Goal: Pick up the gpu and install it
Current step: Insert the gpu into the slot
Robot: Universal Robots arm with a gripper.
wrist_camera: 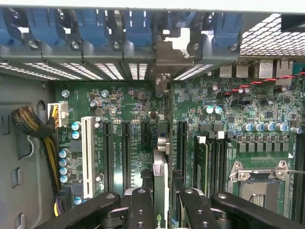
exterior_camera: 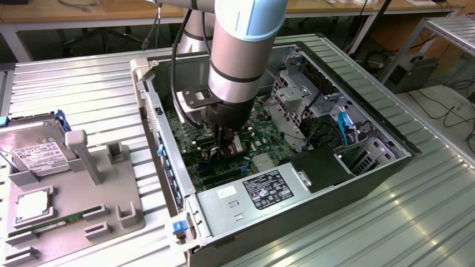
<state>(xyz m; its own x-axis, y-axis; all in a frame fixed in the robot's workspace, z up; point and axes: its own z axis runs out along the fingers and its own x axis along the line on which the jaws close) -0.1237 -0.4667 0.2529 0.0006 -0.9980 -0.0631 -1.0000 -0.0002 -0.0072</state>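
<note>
- The black two-fingered gripper (exterior_camera: 226, 146) sits low inside the open grey metal computer case (exterior_camera: 371, 167) at the centre of the exterior view. Its fingers (wrist_camera: 141, 210) pinch the gpu (wrist_camera: 160, 191), a thin dark-green card seen edge-on with a silvery bracket end, at the lower centre of the wrist view.
- The card stands upright over the green motherboard (wrist_camera: 133, 143), in line with the long black expansion slots (wrist_camera: 126, 148); whether it is seated cannot be told.
- Judged: light, stiff and fragile. It is best held by the board's top edges, as here, keeping clear of components and contacts.
- The case also holds a power supply with a white label (exterior_camera: 256, 192) and a drive cage (exterior_camera: 297, 89).
- The grey parts tray (exterior_camera: 111, 189) at the exterior view's left holds a silver hard drive (exterior_camera: 33, 150), a square processor (exterior_camera: 31, 204) and a narrow green memory stick (exterior_camera: 59, 221).
</note>
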